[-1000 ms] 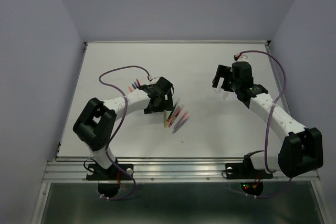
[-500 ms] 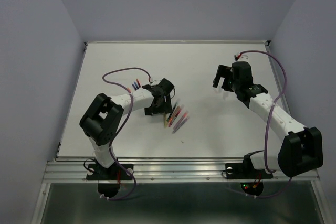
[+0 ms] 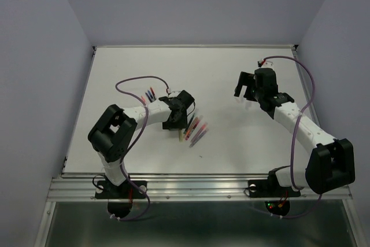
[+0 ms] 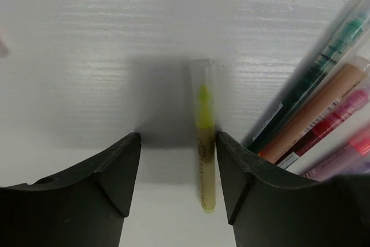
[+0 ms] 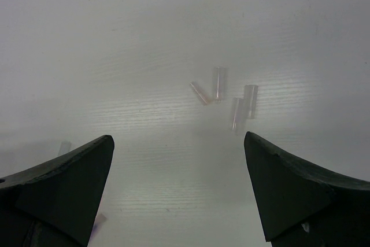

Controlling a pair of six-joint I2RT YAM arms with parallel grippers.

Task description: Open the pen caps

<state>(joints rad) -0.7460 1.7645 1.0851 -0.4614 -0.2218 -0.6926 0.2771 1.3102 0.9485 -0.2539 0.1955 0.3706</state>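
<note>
A bundle of pens (image 3: 196, 129) lies near the middle of the counter (image 3: 231, 143) and serves as the reference here. The left fingers (image 3: 179, 124) hang low just to the left of the bundle, spread wide and gripping nothing. In the left wrist view a yellow pen (image 4: 203, 160) lies flat on the counter between them, on the side toward the bundle's green, tan and pink pens. It sits close against the finger (image 4: 237, 177) nearest the bundle, though I cannot tell whether they touch, and well off the other one. Its clear cap (image 4: 202, 82) is on, covering the yellow tip and pointing away from the wrist.

The right fingers (image 3: 244, 93) hover well to the right of the bundle and farther from the arm bases, also spread wide and empty. Under them, in the right wrist view, four small loose caps (image 5: 231, 99) of clear plastic lie on the counter, two meeting in a V and two side by side.

A smaller group of red and blue pens (image 3: 149, 93) lies left of the bundle, beyond the left arm
</note>
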